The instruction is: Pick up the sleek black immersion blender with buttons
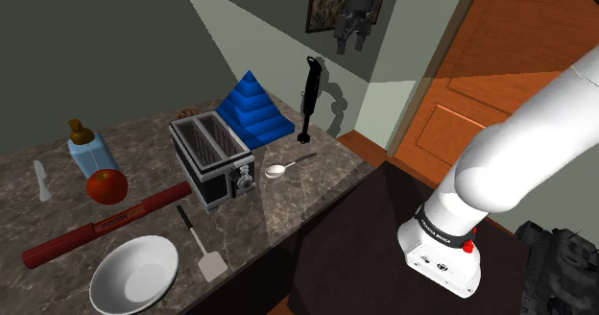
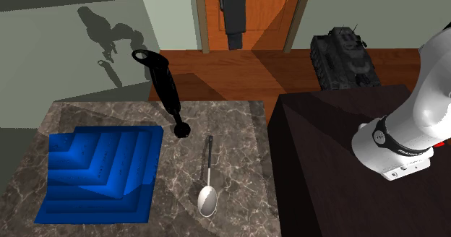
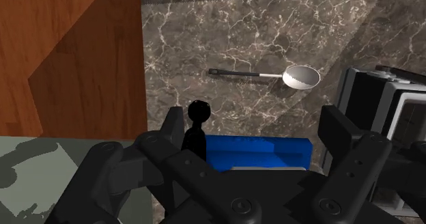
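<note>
On the marbled counter (image 1: pixel 278 203) a white bowl (image 1: pixel 134 275) is showing a bare inside, a pump bottle (image 1: pixel 88 150) is holding blue liquid, and a toaster (image 1: pixel 211 155) is presenting 2 dark slots. The gripper (image 1: pixel 352 36) is hanging high above the counter with its fingers spread wide, clasping nothing. The shoulder view's top edge is cutting off its upper part. The immersion blender (image 1: pixel 309 102) is standing upright at the counter's far end by the wall, just beside a blue stepped pyramid (image 1: pixel 251 107), with a spoon (image 1: pixel 288 166) lying near it. It is looking slim and all black, ending in a rounded foot; its buttons are too small to make out. In the wrist view it is appearing just inside 1 finger (image 3: pixel 174 126), untouched, with part of its length hiding behind the gripper's body.
</note>
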Controlling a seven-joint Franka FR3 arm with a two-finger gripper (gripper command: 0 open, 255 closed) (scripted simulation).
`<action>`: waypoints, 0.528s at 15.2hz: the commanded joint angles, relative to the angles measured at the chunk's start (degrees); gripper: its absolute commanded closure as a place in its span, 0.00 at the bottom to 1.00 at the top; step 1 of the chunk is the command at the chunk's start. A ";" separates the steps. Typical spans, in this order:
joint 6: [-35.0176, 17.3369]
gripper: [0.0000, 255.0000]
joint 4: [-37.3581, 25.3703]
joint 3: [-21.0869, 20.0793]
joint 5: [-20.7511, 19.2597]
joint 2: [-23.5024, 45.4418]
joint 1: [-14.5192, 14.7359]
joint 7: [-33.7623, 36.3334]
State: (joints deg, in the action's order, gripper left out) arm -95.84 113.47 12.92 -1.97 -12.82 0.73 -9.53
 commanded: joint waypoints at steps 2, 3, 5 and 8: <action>-1.38 0.00 -5.15 1.54 1.81 6.80 -0.33 -2.97; -1.61 0.00 -7.10 1.96 2.54 9.12 -0.50 -3.94; -1.83 0.00 -11.29 2.67 4.12 13.85 -0.98 -5.85; -1.46 0.00 -18.41 3.34 6.71 21.20 -2.10 -8.56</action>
State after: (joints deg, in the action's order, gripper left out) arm -97.72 97.71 15.90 3.89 5.98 -0.84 -16.89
